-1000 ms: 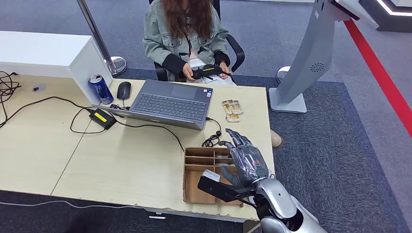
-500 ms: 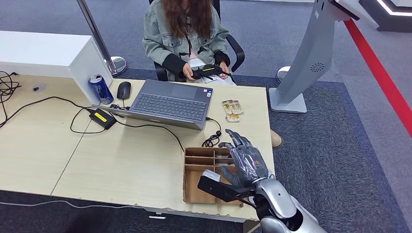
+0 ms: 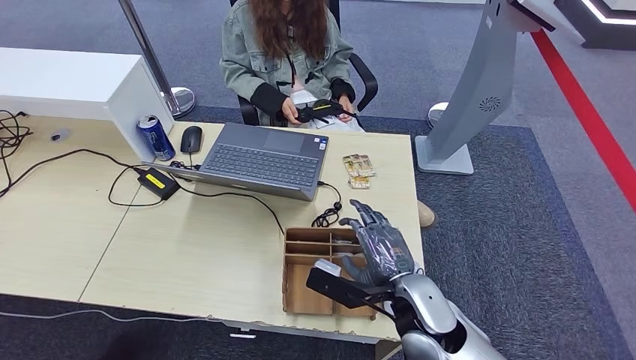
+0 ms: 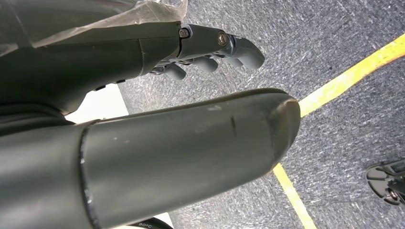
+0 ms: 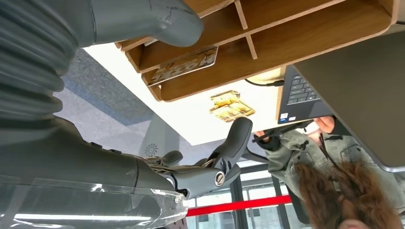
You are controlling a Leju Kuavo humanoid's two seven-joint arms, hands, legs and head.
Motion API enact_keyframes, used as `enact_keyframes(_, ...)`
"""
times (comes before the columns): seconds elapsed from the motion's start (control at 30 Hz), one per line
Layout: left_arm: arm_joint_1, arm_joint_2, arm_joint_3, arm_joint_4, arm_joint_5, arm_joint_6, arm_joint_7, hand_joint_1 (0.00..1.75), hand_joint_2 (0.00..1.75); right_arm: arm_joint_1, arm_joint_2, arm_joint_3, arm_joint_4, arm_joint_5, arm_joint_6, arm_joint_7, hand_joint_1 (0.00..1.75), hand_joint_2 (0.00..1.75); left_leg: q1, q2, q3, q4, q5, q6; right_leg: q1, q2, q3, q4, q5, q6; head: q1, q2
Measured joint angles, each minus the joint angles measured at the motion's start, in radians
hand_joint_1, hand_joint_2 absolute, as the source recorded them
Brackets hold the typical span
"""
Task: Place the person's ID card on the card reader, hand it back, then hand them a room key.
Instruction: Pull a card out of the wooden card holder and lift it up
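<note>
My right hand (image 3: 382, 251) hovers over the right side of a divided wooden tray (image 3: 300, 296) near the desk's front edge, fingers spread and holding nothing. In the right wrist view, a printed card (image 5: 184, 65) stands leaning in one compartment of the tray (image 5: 305, 33), just beyond my thumb (image 5: 162, 19). Two small patterned cards (image 3: 358, 169) lie on the desk beyond the tray, toward the person (image 3: 289, 52), who sits behind the desk holding a black device (image 3: 321, 111) in both hands. My left hand (image 4: 143, 52) hangs beside the body over the carpet, holding nothing.
An open laptop (image 3: 262, 159) stands mid-desk with its cable (image 3: 327, 216) coiled beside the tray. A soda can (image 3: 155, 136), a mouse (image 3: 191, 139) and a power adapter (image 3: 156, 182) lie to its left. A grey kiosk stand (image 3: 469, 97) rises at the right.
My right hand has edged very slightly to the right over the tray. The person and the things on the desk have not moved.
</note>
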State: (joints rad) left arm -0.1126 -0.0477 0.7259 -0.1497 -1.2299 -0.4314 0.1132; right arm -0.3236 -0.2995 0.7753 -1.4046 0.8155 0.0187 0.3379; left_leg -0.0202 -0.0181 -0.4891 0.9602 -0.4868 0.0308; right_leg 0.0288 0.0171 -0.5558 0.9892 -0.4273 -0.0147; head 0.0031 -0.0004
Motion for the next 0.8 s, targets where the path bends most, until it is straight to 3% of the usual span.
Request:
enact_keyframes(0.47, -0.003, 0.004, 0.008, 0.000, 0.029, 0.001, 0.007, 0.00, 0.00, -0.006, 0.001, -0.001, 0.034, -0.003, -0.016, 0.001, 0.54, 1.75, 0.000, 0.000, 0.000, 0.000, 0.000, 0.000, 0.000, 0.000, 0.000, 0.000, 0.000, 0.000, 0.000, 0.000)
enact_keyframes(0.8, -0.014, 0.038, 0.050, 0.000, 0.079, 0.001, 0.022, 0.00, 0.00, -0.006, 0.000, -0.004, 0.055, -0.001, -0.021, 0.010, 0.56, 1.75, 0.000, 0.000, 0.000, 0.000, 0.000, 0.000, 0.000, 0.000, 0.000, 0.000, 0.000, 0.000, 0.000, 0.000)
